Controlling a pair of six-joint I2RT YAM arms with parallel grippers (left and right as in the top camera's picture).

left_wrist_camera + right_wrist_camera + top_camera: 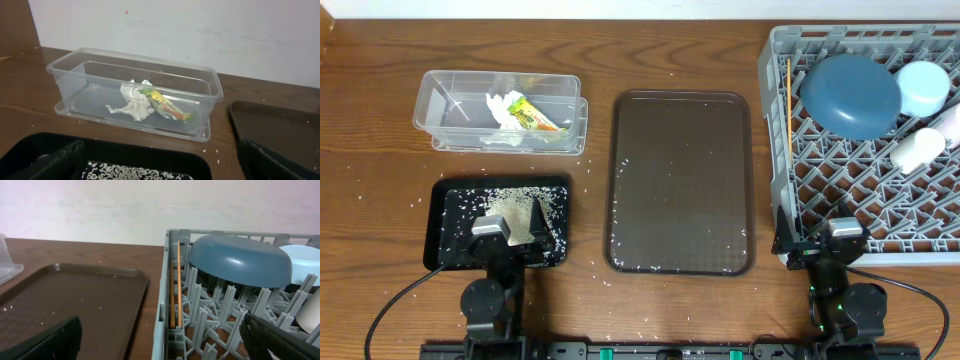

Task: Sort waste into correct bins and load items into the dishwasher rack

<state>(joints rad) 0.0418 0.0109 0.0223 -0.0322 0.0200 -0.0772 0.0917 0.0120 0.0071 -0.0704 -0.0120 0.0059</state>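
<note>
The yellow-green wrapper with white paper [532, 115] [165, 106] lies in the clear tub [445, 100] [90, 82]. The rice heap [515, 208] [130, 173] lies on the black tray [434, 235] [150, 155]. The grey rack [865, 205] [162, 305] holds the upturned dark blue bowl [850, 95] [240, 260], the light blue bowl [925, 88], the white cup [917, 148] and the chopsticks [789, 105] [178, 280]. Another white cup [952, 120] shows at the right edge. My left gripper [505, 238] [160, 170] is open and empty over the black tray. My right gripper [820, 248] [162, 340] is open and empty over the rack's front-left corner.
A large dark brown serving tray [680, 180] [75, 295] lies between the bins and the rack, with a few rice grains on it. Stray grains are scattered on the wooden table [380, 150]. A white wall stands behind the table.
</note>
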